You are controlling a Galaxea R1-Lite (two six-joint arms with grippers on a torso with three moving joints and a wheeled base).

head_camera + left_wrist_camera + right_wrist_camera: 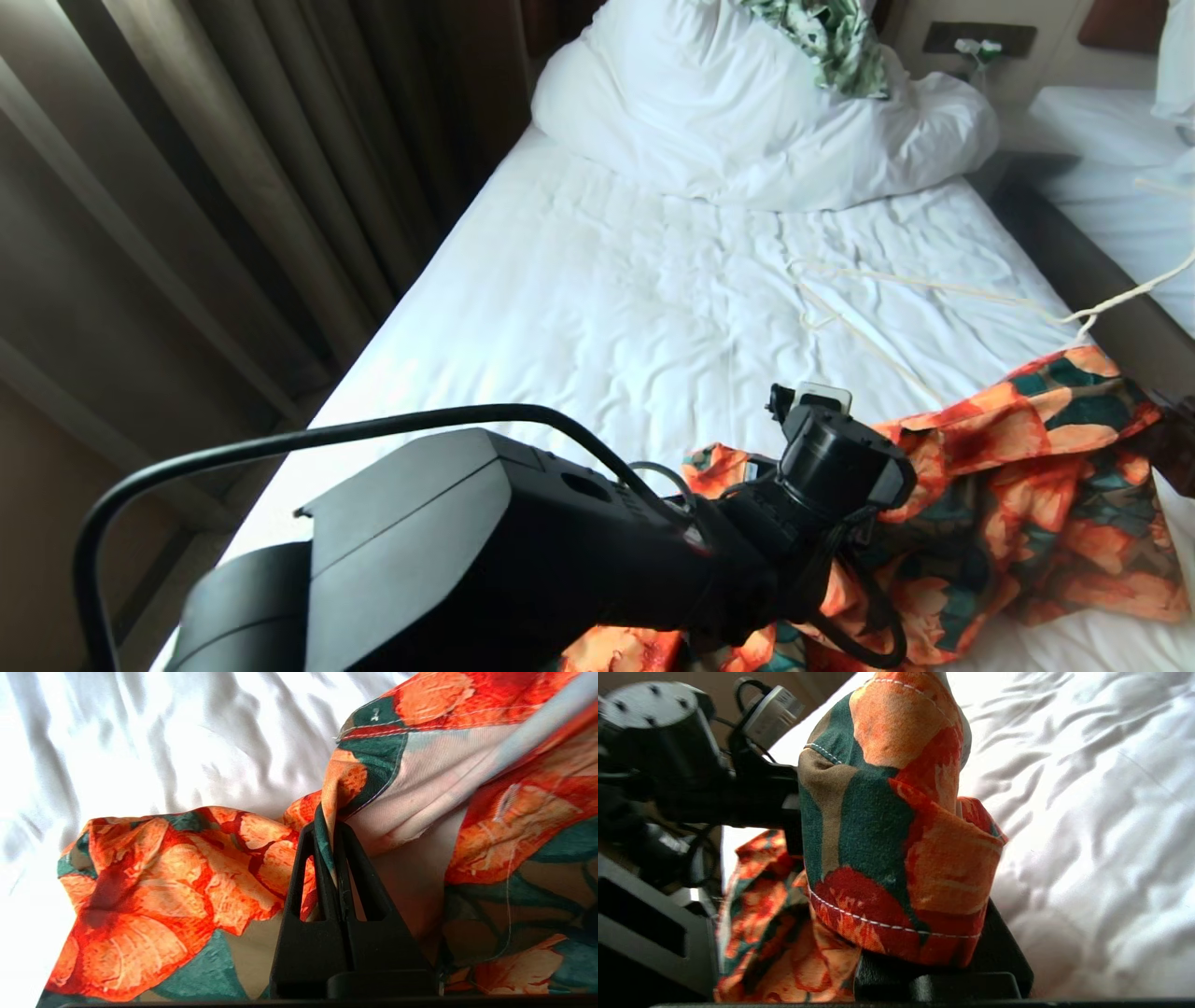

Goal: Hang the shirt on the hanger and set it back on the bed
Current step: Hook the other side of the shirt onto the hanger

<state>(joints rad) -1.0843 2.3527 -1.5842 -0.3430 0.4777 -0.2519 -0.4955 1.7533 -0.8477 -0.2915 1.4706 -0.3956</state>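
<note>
Both grippers (332, 858) (924, 961) pinch crumpled shirt (1018, 485).

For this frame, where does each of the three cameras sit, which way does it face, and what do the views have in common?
Head view: on the robot's head, looking forward and down the bed toward the pillow; the left arm fills the foreground, and the hanger lies on the sheet.
Left wrist view: behind the left tool, shut on a fold of the shirt.
Right wrist view: behind the right tool, which the shirt it grips hides; the left arm shows beyond.
Shared: all three show the shirt and the white sheet.
</note>
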